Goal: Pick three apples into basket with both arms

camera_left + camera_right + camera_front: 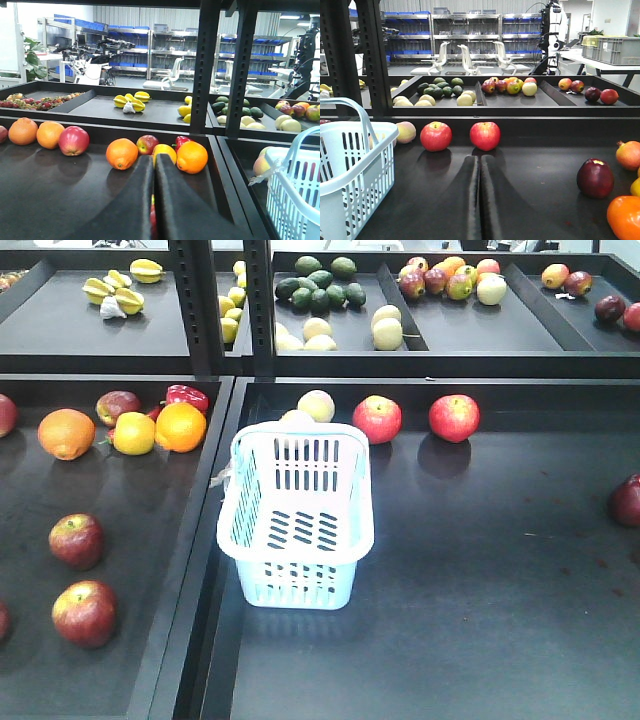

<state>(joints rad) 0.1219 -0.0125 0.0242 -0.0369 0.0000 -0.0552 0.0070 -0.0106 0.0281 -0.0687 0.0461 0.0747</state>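
Basket stands empty at the left edge of the right tray, near the middle of the front view, with its handle raised. Behind it, near the back wall of this tray, lie two red apples. The first apple is at about 1 o'clock from the basket and the second apple at about 2 o'clock. They are apart from each other and do not touch the basket. A pale fruit lies at 12 o'clock, just behind the rim.

On the left tray lie two darker apples, the third apple at 9 o'clock from the basket and the fourth apple at about 8 o'clock. An orange lies at 10 o'clock.

The left gripper has its fingers pressed together and points to 12 o'clock, toward the oranges. Low in the thin slit between the fingers a red and yellow sliver shows; I cannot tell what it is. The right gripper is also closed, with nothing between the fingers, and points to 12 o'clock at the second apple, well short of it.
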